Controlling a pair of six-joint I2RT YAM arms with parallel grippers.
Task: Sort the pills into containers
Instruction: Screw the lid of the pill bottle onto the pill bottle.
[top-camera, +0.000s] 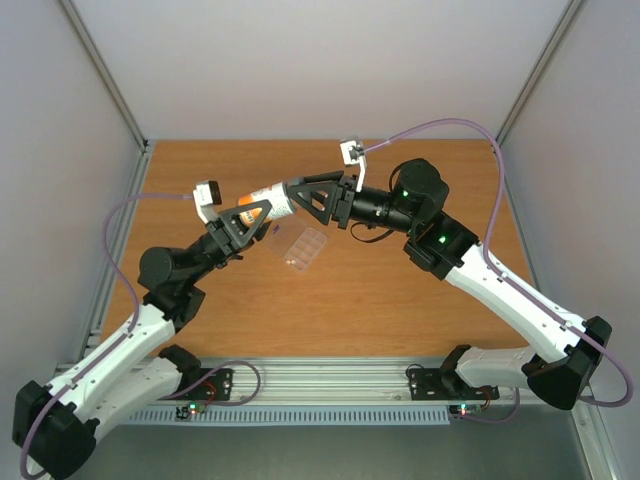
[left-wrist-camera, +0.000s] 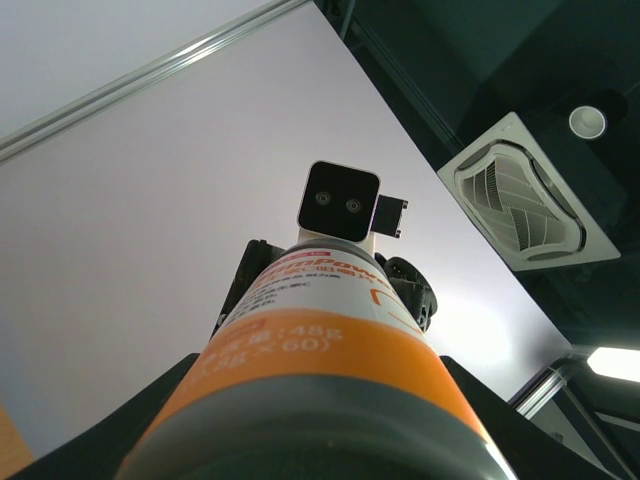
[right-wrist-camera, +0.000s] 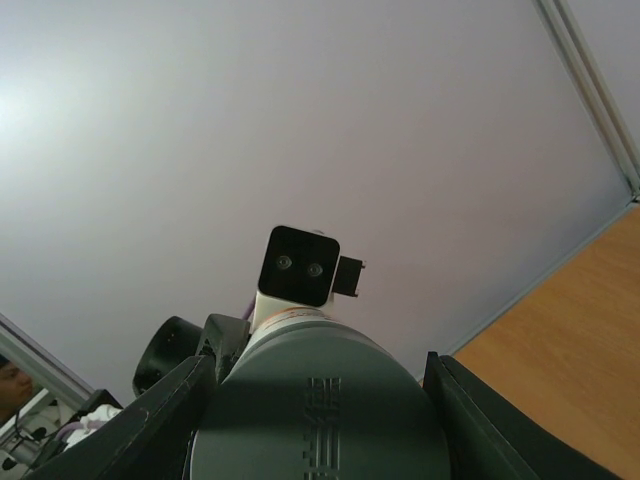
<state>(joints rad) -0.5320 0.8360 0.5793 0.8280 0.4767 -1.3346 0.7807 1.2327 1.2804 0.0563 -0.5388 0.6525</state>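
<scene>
the clear pill box (top-camera: 301, 246) lies mid-way across the bench (top-camera: 420, 300), any pills too small to make out, just near-right of the orange-and-white bottle (top-camera: 268, 206), its body gripped by the left jaws, its grey cap (right-wrist-camera: 315, 400) by the right jaws.

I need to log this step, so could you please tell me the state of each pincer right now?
Left pincer: closed on the body of the pill bottle.
Right pincer: closed on the bottle's grey cap.
</scene>
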